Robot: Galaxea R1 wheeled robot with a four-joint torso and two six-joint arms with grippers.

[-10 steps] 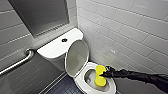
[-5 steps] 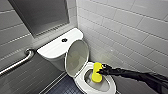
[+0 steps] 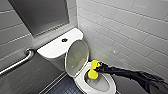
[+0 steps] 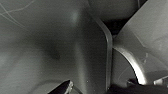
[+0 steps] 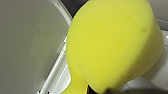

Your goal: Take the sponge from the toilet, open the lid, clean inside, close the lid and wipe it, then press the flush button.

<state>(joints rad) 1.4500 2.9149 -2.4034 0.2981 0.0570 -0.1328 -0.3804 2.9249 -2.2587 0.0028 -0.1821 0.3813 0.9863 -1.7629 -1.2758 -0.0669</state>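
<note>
One steel grab bar (image 3: 17,62) runs along the grey tiled wall at far left, with a dark framed panel (image 3: 40,15) set into the wall higher up and to its right. Below the panel stands the toilet (image 3: 53,51). Its flat tank cover carries the small dark flush button (image 3: 64,39), with nothing on or over it. Just right of the tank the lid (image 3: 77,58) is raised and leans back towards the tank. It stands as a white wall between the tank and the open bowl (image 3: 105,87), and dark floor tiles (image 3: 61,87) show beneath it.

The sponge (image 3: 93,70) is over the bowl, roughly on end, its lower end down inside the rim and its upper end above it, close to the raised lid. The right pincer (image 3: 98,68) is pinching the sponge at its middle from the right. Its black arm (image 3: 135,75) stretches off towards the right edge, along the foot of the white tiled side wall (image 3: 130,32).

In the right wrist view the sponge (image 5: 112,45) looms large, with a glossy white toilet surface beside it. The left wrist view gives pale curved surfaces close up, and I cannot tell how the left pincer (image 4: 100,88) is set.
</note>
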